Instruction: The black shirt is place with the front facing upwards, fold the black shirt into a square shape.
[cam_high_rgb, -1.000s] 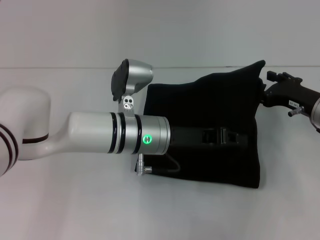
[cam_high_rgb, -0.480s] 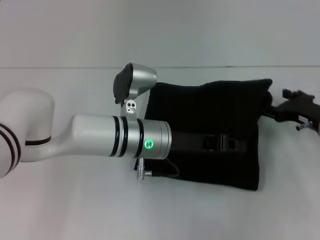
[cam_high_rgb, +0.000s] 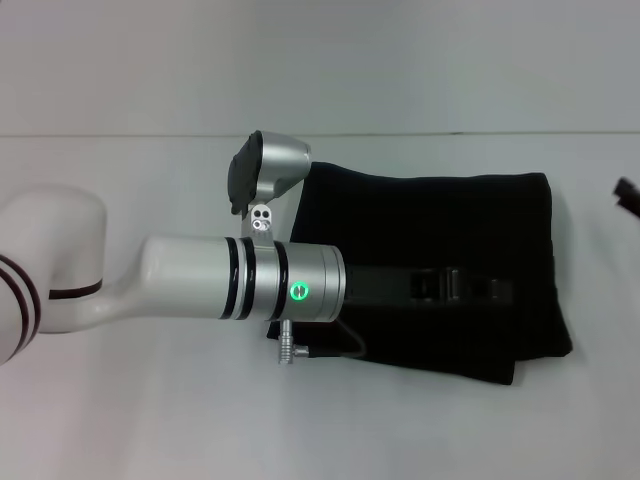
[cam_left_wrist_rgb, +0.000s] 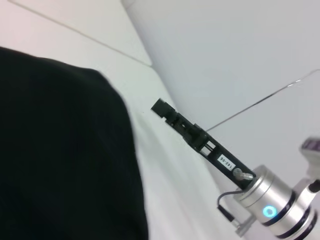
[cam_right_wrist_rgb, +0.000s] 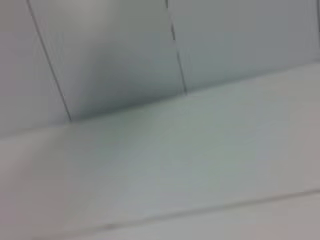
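Where the white surface (cam_high_rgb: 150, 420) meets a pale wall, the folded black shirt (cam_high_rgb: 450, 220) lies under the left claw (cam_high_rgb: 470, 287), grip unclear; right claw (cam_left_wrist_rgb: 162, 106) apart, open and empty.

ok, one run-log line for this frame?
stage: fold laid down | black shirt: folded, flat on table | left gripper: over shirt | right gripper: clear of shirt, off its right edge
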